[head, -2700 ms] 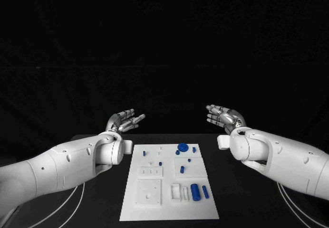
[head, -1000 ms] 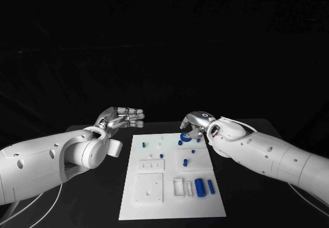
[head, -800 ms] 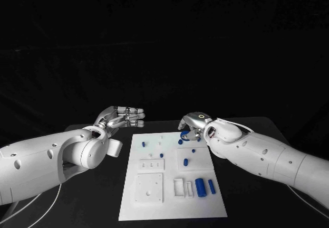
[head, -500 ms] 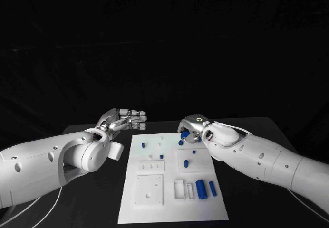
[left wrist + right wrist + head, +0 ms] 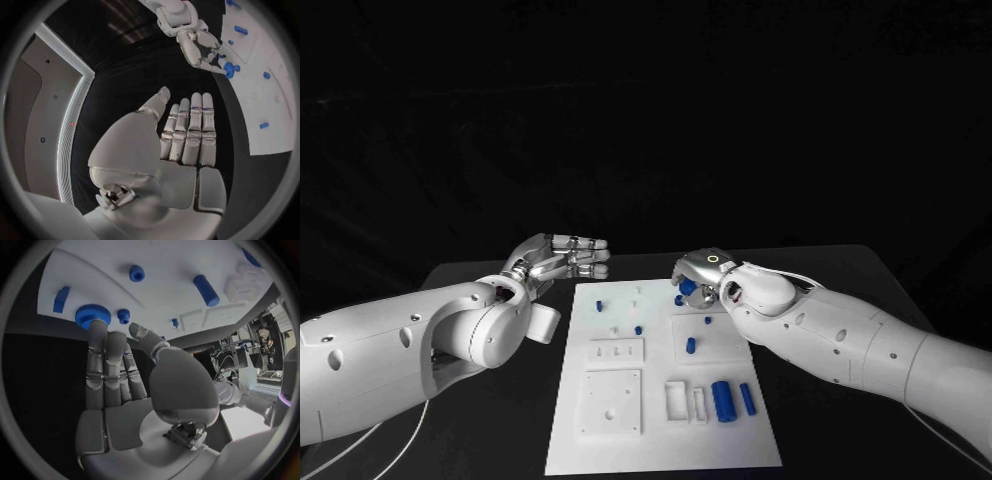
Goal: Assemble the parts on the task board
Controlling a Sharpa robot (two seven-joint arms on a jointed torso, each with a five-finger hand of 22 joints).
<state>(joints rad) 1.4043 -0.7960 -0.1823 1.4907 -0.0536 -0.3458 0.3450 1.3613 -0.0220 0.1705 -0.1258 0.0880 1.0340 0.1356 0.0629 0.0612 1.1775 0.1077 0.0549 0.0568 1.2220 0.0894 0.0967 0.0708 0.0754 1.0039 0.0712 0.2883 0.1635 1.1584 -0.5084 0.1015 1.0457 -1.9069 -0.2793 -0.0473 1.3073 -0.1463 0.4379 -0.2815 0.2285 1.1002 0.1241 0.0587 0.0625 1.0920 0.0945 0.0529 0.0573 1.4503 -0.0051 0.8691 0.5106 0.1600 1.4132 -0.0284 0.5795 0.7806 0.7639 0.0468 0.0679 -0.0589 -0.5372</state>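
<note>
The white task board (image 5: 661,420) lies in the middle of the black table. Blue parts sit on it: a thick cylinder (image 5: 723,398), a thinner one (image 5: 747,399), a peg (image 5: 689,345) and small pieces (image 5: 639,329). At the board's far right corner my right hand (image 5: 700,279) reaches down with its fingers stretched out. One fingertip touches the large blue gear (image 5: 92,316), and a small blue gear (image 5: 124,315) lies beside it, near the thumb. My left hand (image 5: 568,258) hovers off the board's far left corner, flat, fingers straight and close together, holding nothing.
The board's white recessed blocks (image 5: 615,403) take up its near half. Black table (image 5: 848,300) surrounds the board on both sides. The left wrist view shows my right hand (image 5: 200,47) over the gear (image 5: 230,69).
My right hand has swung from its raised pose to the board's far right corner and sunk onto the large gear. The left hand has turned and drawn its fingers together.
</note>
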